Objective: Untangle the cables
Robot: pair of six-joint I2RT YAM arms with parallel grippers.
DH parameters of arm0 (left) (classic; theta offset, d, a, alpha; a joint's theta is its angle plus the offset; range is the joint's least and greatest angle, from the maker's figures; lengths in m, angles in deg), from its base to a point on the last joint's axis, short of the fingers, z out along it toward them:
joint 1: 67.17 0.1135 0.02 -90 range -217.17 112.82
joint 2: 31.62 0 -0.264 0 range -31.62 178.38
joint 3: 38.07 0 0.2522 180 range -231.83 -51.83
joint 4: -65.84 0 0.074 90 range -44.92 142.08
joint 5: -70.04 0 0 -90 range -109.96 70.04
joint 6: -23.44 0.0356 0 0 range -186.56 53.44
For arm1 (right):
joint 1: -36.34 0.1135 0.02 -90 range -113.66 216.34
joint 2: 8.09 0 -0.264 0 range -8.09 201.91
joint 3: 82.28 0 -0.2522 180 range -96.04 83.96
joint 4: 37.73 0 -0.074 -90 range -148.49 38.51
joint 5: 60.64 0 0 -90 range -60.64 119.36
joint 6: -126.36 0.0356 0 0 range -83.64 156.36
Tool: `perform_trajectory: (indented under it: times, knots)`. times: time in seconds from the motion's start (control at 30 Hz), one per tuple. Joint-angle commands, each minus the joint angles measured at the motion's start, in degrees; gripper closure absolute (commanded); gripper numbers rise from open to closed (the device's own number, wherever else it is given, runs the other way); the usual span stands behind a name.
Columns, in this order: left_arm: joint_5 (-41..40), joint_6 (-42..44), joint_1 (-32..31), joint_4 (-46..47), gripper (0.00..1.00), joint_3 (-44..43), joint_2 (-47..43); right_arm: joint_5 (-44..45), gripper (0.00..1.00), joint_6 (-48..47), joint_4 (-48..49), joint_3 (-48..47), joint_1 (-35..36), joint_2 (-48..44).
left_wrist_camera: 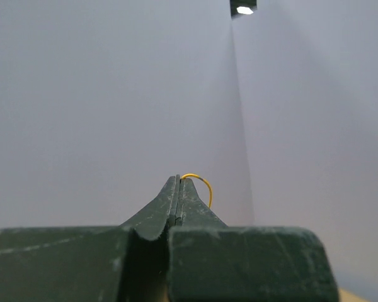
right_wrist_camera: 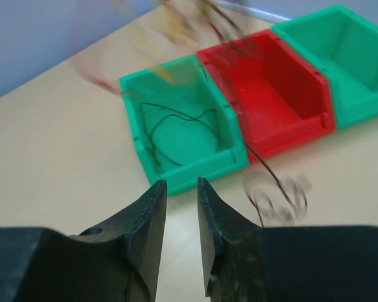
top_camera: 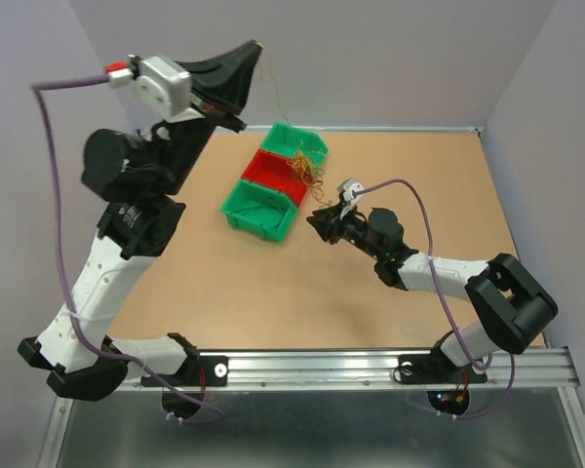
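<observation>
The cables (top_camera: 305, 174) hang as a curly tangle over the red bin (top_camera: 275, 174), just ahead of the right fingers (right_wrist_camera: 179, 189), blurred in the right wrist view. One orange-yellow strand (left_wrist_camera: 201, 182) runs up to the raised left fingers (left_wrist_camera: 177, 184), which are closed on it. The right fingers stand slightly apart above the desk (top_camera: 400, 166), holding nothing. A dark wire (right_wrist_camera: 176, 126) lies in the nearest green bin (right_wrist_camera: 135, 126).

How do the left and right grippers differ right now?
The left gripper is raised high toward the top camera; the right gripper sits low over the table by the bins. The left gripper is shut, pinching a yellow wire; the right gripper shows a narrow gap with nothing between its fingers. Both have dark, scuffed fingers.
</observation>
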Motion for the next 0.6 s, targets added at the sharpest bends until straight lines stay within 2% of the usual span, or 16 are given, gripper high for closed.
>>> perform_trajectory:
  times: [0.0, 0.03, 0.1, 0.13, 0.2, 0.23, 0.27, 0.33, 0.47, 0.57]
  knots:
    - [-6.71, -3.19, -0.18, 0.33, 1.0, -9.28, -2.28, 19.59, 0.73, 5.72, -3.08, 0.62, -1.03, -2.35]
    - [-6.88, -3.98, -0.18, -0.03, 1.0, -9.47, -2.89, 23.27, 0.74, 7.15, -4.33, 0.61, -1.56, -2.53]
    - [-6.28, -4.68, -0.18, -0.21, 1.0, -8.08, -3.86, 21.83, 0.71, 7.34, -4.53, 1.66, -1.83, -3.49]
    - [-5.57, -5.04, -0.18, -0.21, 1.0, -7.02, -4.56, 19.81, 0.65, 6.64, -3.74, 2.71, -1.92, -4.62]
    - [-3.38, -5.39, -0.26, -0.03, 1.0, -3.87, -5.09, 13.83, 0.45, 5.58, -2.42, 3.68, -1.92, -5.95]
    - [-2.85, -5.56, -0.18, 0.06, 1.0, -2.8, -5.53, 11.9, 0.29, 4.27, -0.59, 4.99, -1.83, -7.43]
    - [-1.97, -5.74, -0.18, 0.15, 1.0, -1.75, -5.53, 7.53, 0.22, 3.82, 0.39, 5.61, -1.92, -8.23]
    - [-1.09, -5.83, -0.18, 0.23, 1.0, 1.5, -6.32, 4.51, 0.12, 3.21, 1.54, 6.49, -1.92, -9.9]
    - [1.28, -6.79, -0.18, 3.13, 1.0, 10.02, -9.13, -0.42, 0.09, 4.52, 1.54, 7.11, -1.83, -12.01]
    - [3.3, -8.81, -0.18, 6.9, 1.0, 17.4, -11.33, -8.38, 0.06, 6.36, 1.72, 7.03, -1.92, -14.3]
